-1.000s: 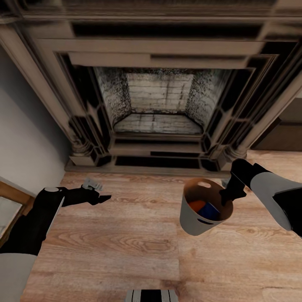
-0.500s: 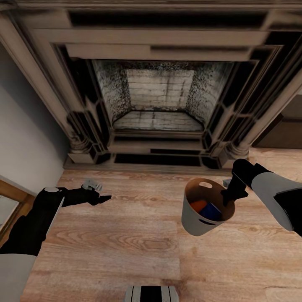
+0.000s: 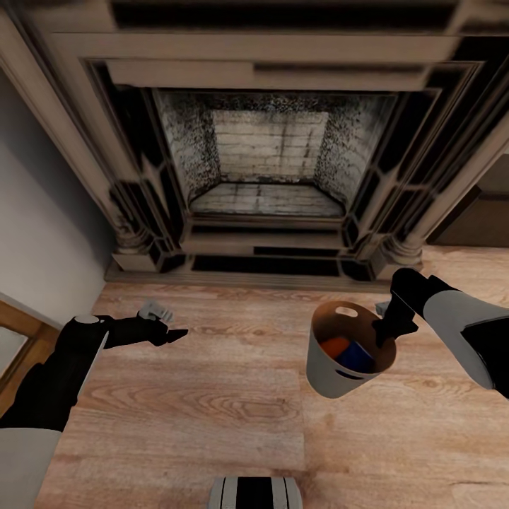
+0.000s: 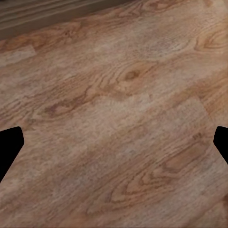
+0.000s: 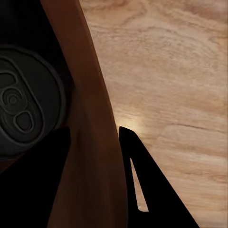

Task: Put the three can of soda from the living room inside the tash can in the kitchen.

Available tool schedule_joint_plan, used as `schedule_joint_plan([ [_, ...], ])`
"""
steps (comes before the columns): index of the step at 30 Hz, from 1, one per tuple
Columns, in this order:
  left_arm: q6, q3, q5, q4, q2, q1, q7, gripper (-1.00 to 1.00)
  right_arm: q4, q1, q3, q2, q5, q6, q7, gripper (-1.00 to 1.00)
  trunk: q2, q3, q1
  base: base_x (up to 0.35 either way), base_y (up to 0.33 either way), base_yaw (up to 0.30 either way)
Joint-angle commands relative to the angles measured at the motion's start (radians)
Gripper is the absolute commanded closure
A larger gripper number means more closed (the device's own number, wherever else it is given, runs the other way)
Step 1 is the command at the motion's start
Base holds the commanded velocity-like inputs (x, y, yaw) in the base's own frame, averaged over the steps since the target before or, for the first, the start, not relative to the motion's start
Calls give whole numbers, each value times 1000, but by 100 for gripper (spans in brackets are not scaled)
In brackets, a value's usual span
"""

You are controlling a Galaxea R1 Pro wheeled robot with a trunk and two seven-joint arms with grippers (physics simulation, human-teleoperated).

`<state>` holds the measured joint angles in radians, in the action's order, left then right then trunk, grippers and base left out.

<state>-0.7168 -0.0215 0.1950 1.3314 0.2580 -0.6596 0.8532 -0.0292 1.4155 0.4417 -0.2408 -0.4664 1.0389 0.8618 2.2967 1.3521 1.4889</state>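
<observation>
I see the bin's brown wall (image 5: 90, 142) running between my jaws, a silver can top (image 5: 23, 109) inside it, wood floor (image 5: 171, 71) beyond my outer finger (image 5: 142, 190).

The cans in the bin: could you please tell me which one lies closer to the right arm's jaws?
The dark blue can, beside the right gripper clamped on the bin's rim; the orange can sits farther off.

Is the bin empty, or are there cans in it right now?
Not empty. The bin, held at its rim by the right gripper, contains an orange can and a blue can. A third can cannot be made out.
</observation>
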Motion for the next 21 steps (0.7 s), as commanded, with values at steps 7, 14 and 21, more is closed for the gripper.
schedule_joint_plan([
  [7, -1, 0, 0, 0, 0, 0, 0, -100, 0, 0, -14, -1, 19, 8, -1, 100, 49, 22, 27, 0, 0, 0],
  [14, -1, 0, 0, 0, 0, 0, 1, -100, 0, 0, -13, -2, 18, 8, -1, 100, 77, 34, 42, 0, 0, 0],
  [21, -2, -1, 0, 0, 0, 0, 0, -100, 0, 0, -14, -2, 18, 8, -1, 100, 126, 56, 69, 0, 0, 0],
])
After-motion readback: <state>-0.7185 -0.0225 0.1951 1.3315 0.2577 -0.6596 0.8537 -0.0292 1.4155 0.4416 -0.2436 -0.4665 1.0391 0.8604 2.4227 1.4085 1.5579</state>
